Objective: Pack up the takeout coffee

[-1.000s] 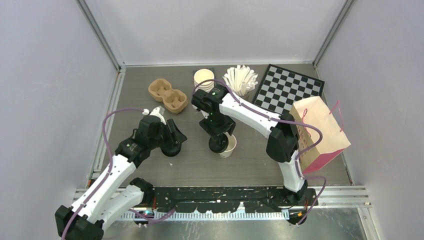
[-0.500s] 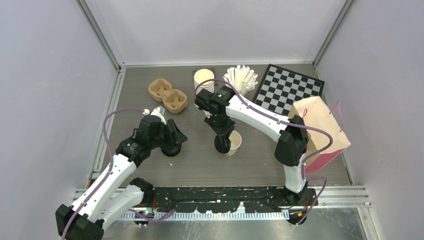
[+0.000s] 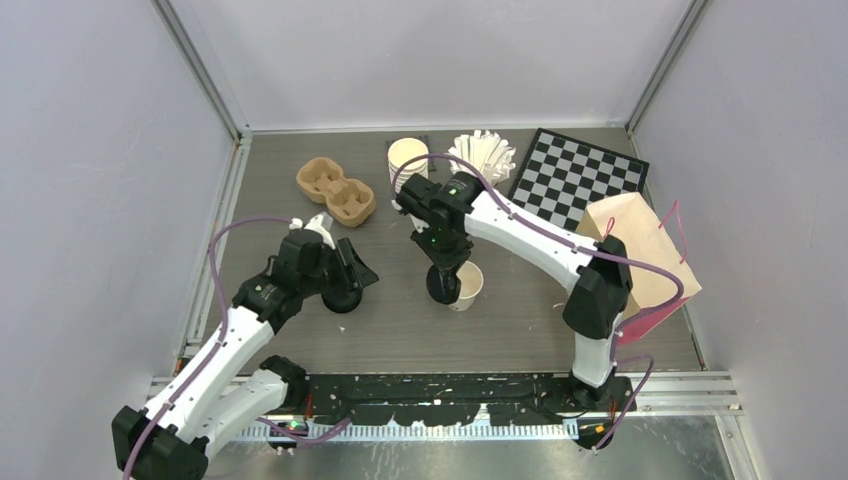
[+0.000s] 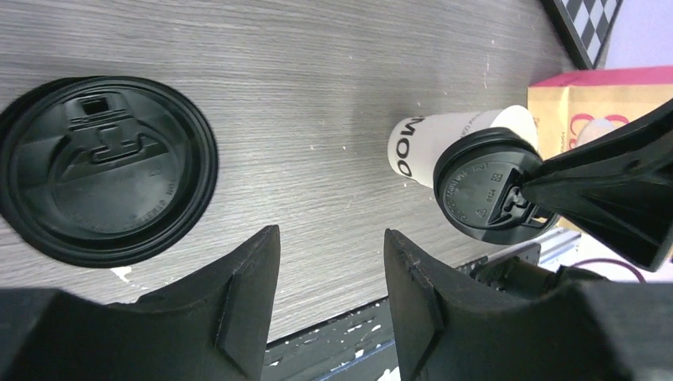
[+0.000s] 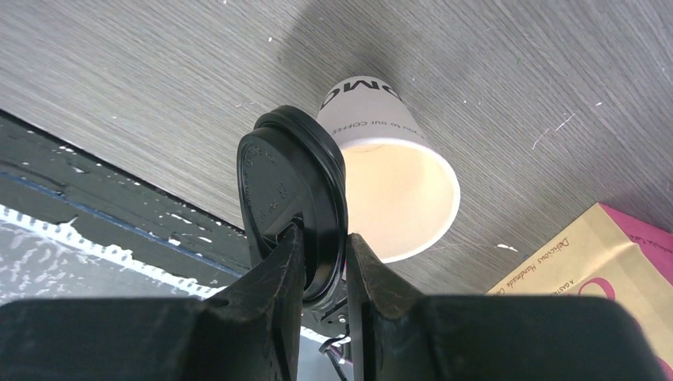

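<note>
A cream-white paper cup [image 3: 468, 284] stands open on the table, with no lid on it. It also shows in the left wrist view [image 4: 432, 141] and the right wrist view [image 5: 394, 181]. My right gripper [image 3: 441, 283] is shut on a black lid [image 5: 287, 186], held on edge just left of the cup's rim. The lid also shows in the left wrist view [image 4: 482, 193]. My left gripper [image 3: 345, 288] is open and empty, beside a second black lid [image 4: 107, 167] lying flat on the table. No capped cup is in view.
A brown cardboard cup carrier [image 3: 336, 190] lies at the back left. A stack of lidless cups [image 3: 407, 158], a bundle of white sticks [image 3: 481, 158] and a checkerboard [image 3: 575, 175] stand at the back. A tan and pink paper bag [image 3: 640, 262] stands at the right.
My right gripper has closed on the lid and risen slightly, and its elbow has swung right. The cup now stands a little further right. The left arm has barely moved.
</note>
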Robot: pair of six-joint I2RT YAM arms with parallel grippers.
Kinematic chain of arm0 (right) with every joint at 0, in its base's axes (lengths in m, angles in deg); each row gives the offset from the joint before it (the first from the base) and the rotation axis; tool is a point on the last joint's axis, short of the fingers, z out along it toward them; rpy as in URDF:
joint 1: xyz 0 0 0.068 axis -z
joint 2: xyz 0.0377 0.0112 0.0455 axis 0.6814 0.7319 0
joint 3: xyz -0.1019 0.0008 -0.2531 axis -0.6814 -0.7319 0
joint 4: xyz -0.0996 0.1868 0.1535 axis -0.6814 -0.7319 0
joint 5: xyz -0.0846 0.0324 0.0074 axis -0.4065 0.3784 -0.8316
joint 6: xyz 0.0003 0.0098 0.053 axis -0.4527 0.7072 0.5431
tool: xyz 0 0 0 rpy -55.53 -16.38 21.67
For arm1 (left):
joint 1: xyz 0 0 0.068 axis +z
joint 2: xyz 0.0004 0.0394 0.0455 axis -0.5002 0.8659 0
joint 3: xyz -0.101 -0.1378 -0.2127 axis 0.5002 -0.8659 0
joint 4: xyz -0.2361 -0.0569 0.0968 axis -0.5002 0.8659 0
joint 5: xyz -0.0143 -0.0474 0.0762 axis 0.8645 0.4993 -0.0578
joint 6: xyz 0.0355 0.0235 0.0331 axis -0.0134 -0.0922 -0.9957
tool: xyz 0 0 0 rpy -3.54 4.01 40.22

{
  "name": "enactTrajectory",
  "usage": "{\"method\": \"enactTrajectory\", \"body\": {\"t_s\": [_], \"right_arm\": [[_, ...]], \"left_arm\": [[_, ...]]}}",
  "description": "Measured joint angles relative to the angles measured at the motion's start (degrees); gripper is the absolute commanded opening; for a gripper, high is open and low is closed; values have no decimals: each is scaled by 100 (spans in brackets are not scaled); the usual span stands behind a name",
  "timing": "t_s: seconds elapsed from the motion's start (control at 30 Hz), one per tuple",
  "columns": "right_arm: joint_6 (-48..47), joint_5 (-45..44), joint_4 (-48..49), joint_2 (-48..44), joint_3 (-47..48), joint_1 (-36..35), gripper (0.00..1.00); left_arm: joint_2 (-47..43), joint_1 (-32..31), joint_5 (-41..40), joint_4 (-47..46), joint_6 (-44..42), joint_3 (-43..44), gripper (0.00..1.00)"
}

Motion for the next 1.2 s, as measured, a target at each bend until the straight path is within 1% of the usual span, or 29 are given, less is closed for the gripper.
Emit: {"method": "enactTrajectory", "body": {"t_s": [0.1,0.17,0.27,0.43,0.6,0.87,1.0,1.2], "right_arm": [[2,79,94,-271,-44,90,20],[4,264,249,-564,-157,258,21],[7,485,490,-1016,-442,592,21],[17,911,863,-1569,-1067,1145,24],[20,1370,1239,-1663,-1556,1451,26],[22,1801,1725,-1663,-1969,1580,29],[37,1937,1886,-1663,-2194,1652,29],[61,1976,2002,-1665,-2319,1716,29]], "left_arm": [[201,-9,328,-129,-24,7,51],[514,-79,505,-184,-72,72,51],[940,-380,603,-254,-155,223,52],[1220,-815,695,-584,-155,476,53],[1438,-874,758,-1191,-44,535,53],[1937,-892,957,-2297,428,494,53],[2251,-914,1106,-2647,533,472,53],[2577,-990,1237,-2876,623,463,51]]}}
